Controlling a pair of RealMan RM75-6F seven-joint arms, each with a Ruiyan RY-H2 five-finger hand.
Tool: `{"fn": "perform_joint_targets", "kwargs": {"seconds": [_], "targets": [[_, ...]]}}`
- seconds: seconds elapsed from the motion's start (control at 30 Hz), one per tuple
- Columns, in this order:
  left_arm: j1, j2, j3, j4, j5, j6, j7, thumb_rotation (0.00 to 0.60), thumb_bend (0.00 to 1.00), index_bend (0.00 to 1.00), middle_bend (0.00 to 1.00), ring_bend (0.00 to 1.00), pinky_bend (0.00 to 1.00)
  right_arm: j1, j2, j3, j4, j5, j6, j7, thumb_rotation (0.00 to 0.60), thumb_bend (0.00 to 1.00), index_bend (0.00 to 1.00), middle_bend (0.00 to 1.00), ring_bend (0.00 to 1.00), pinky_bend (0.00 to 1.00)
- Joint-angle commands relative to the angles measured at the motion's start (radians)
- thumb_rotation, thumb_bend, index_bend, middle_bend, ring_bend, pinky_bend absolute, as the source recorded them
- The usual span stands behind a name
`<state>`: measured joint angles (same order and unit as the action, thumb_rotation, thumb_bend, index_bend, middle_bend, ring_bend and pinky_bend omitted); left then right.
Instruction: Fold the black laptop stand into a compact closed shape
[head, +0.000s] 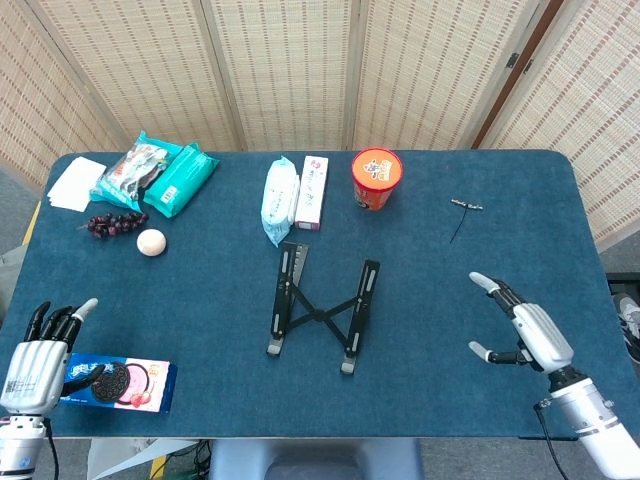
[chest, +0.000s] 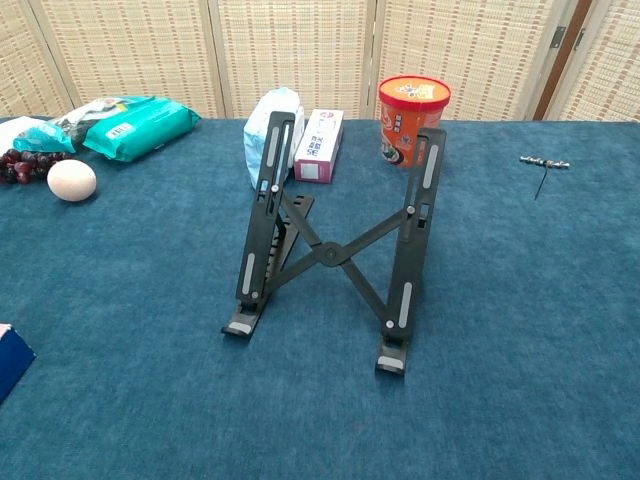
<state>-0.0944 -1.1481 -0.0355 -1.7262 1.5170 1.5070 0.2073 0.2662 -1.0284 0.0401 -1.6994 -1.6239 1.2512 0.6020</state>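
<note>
The black laptop stand (head: 320, 309) stands unfolded at the middle of the blue table, its two rails spread apart and joined by a crossed brace (chest: 328, 254). My right hand (head: 524, 331) hovers over the table to the right of the stand, fingers spread and empty, well apart from it. At the front left corner my left hand (head: 38, 354) stays raised, fingers apart, beside a cookie box. Neither hand shows in the chest view.
A cookie box (head: 118, 384) lies by the left hand. At the back stand an orange cup (head: 376, 177), a white-pink box (head: 311, 192), a wipes pack (head: 279, 198), teal packets (head: 180, 177), grapes (head: 112, 223), an egg (head: 151, 242) and white paper (head: 77, 183). A small tool (head: 463, 210) lies back right.
</note>
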Motion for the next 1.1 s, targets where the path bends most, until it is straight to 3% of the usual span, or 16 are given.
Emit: {"fn": "perform_joint_targets", "kwargs": {"seconds": [0.03,0.4,0.83,1.1], "targets": [[-0.002,0.001,0.0,-0.004,0.001,-0.003,0.003,0.6,0.14,0.12,0.21,0.16,0.03,0.055,0.003,-0.005,0.007,-0.029,-0.039,0.193,0.6,0.11,0.0,0.12,0.09,0.21],[-0.008,-0.003,0.003,-0.019,0.007,-0.012,0.02,0.6,0.14,0.12,0.21,0.16,0.03,0.166,-0.045,0.007,0.06,-0.027,-0.123,0.456,0.6,0.03,0.0,0.09,0.03,0.22],[-0.004,-0.003,0.006,-0.019,-0.002,-0.016,0.023,0.6,0.14,0.12,0.21,0.16,0.03,0.292,-0.151,0.057,0.138,0.05,-0.245,0.549,0.6,0.0,0.0,0.06,0.0,0.08],[-0.005,-0.003,0.008,-0.023,-0.003,-0.021,0.026,0.6,0.14,0.12,0.21,0.16,0.03,0.35,-0.233,0.083,0.197,0.083,-0.287,0.625,0.6,0.0,0.0,0.06,0.0,0.07]]}}
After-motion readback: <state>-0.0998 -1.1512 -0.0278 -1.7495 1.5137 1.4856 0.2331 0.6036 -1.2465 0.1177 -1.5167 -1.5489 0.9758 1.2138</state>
